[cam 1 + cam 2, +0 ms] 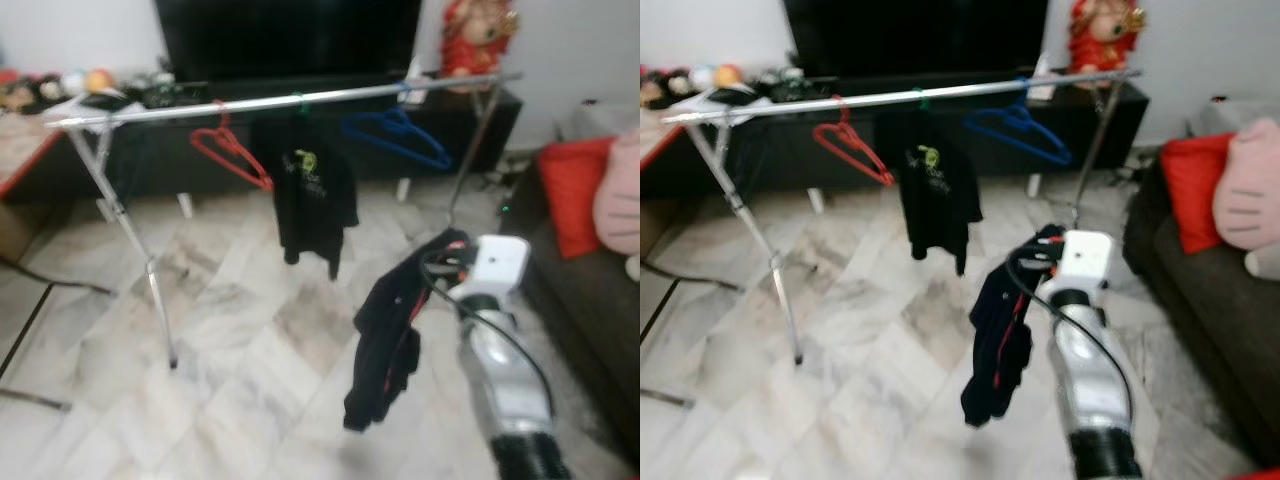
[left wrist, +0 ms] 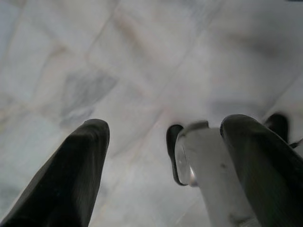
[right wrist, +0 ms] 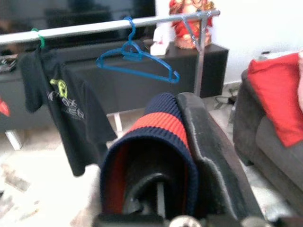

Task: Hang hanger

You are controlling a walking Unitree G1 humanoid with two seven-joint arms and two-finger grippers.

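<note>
My right gripper point(image 1: 452, 250) is raised in front of me, its fingers clamped on a dark navy garment point(image 1: 385, 335) with red trim, which droops limply to the left of my arm, above the marble floor point(image 1: 250, 350). Farther off stands a silver clothes rail point(image 1: 280, 102) carrying a red hanger point(image 1: 230, 150) at left, a black T-shirt point(image 1: 315, 195) in the middle and a blue hanger point(image 1: 395, 135) at right. My left gripper point(image 2: 161, 165) hangs over the floor, fingers apart
</note>
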